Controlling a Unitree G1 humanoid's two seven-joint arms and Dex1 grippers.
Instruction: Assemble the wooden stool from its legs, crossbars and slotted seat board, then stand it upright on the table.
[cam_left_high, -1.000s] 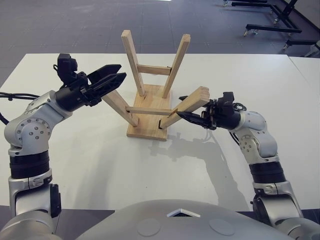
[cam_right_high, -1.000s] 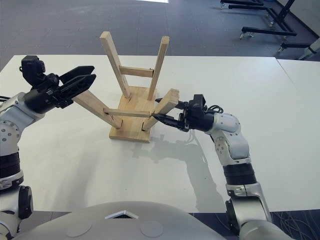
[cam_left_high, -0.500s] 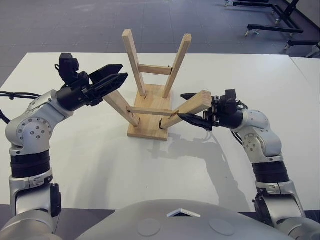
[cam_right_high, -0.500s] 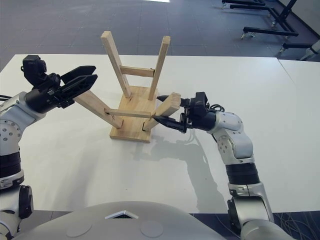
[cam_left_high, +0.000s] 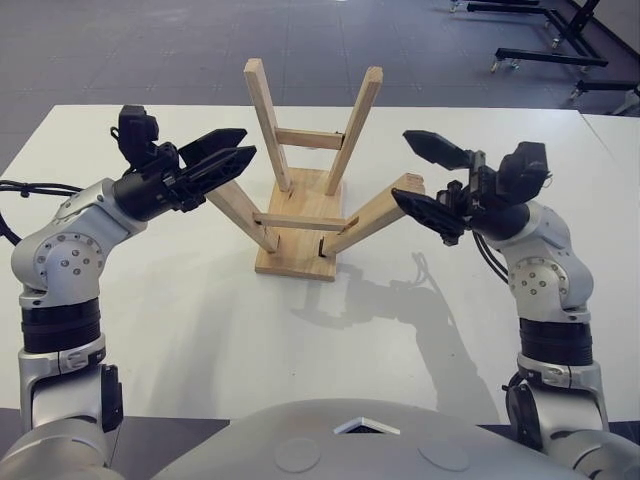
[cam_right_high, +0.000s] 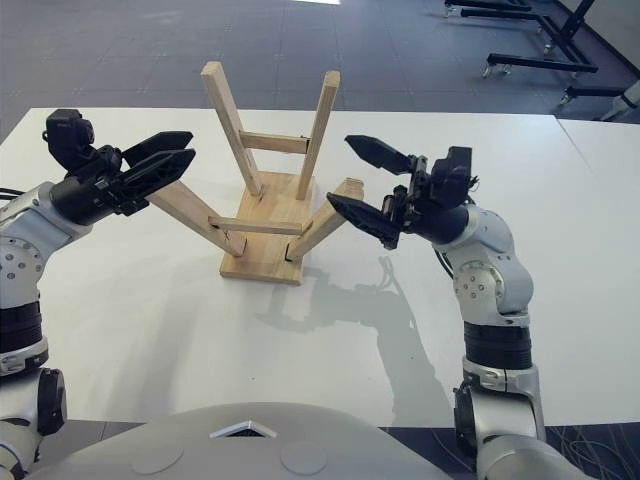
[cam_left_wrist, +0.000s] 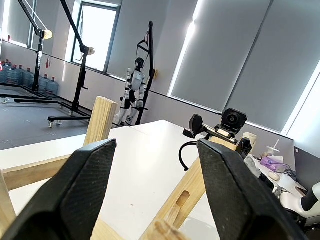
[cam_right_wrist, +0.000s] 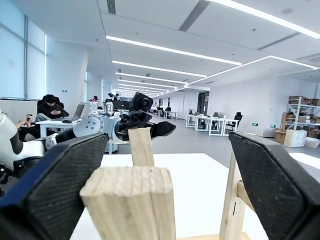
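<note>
The wooden stool lies upside down, its seat board (cam_left_high: 290, 262) flat on the white table (cam_left_high: 200, 330). Two far legs (cam_left_high: 265, 120) stand up, joined by a crossbar (cam_left_high: 308, 140). Two near legs splay outward with a crossbar (cam_left_high: 298, 221) between them. My left gripper (cam_left_high: 240, 145) is open, just above the outer end of the left leg (cam_left_high: 245, 215). My right gripper (cam_left_high: 400, 165) is wide open, its fingers above and below the tip of the right leg (cam_left_high: 370, 218). That leg's end (cam_right_wrist: 127, 200) sits between the pads without touching them.
Black wheeled frames (cam_left_high: 545, 55) stand on the floor beyond the table's far right corner. A second table's edge (cam_left_high: 620, 130) adjoins on the right. Bare tabletop stretches in front of the stool.
My right gripper, earlier narrowly set around the upper part of the right leg, has opened wide and drawn back up to the leg's tip. The left arm and stool stayed put.
</note>
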